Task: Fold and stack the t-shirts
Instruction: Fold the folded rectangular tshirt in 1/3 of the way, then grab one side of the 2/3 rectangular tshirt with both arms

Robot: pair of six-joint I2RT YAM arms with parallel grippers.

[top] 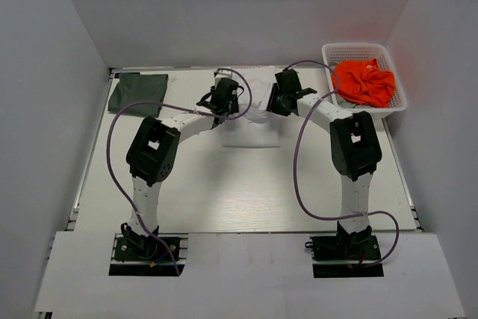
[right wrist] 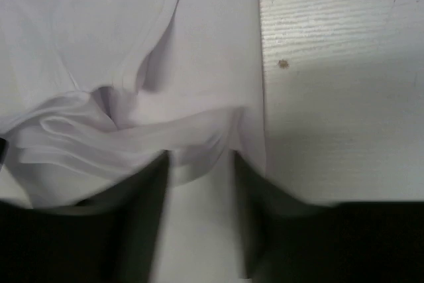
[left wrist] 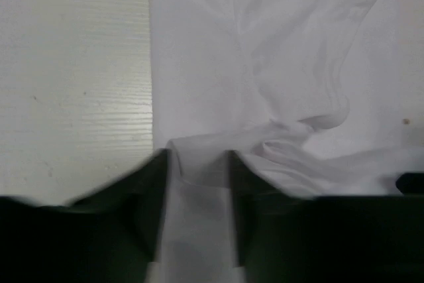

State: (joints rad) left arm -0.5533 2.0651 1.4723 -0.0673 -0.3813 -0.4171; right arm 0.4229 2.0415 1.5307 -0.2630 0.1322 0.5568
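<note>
Jaws of the left gripper (left wrist: 197, 164) and right gripper (right wrist: 201, 164) stand narrowly parted, each with a bunched edge of the white t-shirt (top: 250, 134) lying in the gap, not visibly pinched. That shirt sits at the far middle of the table (top: 246, 192), with the dark grey-green t-shirt (top: 138, 91) well apart at the far left corner. Likely risk: the rumpled cloth snags on a jaw when the arms pull away, dragging the fold open or askew, so it stacks lumpy.

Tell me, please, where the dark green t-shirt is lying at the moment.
In the top view, the dark green t-shirt lies folded at the far left corner of the table, well left of the white t-shirt.
</note>
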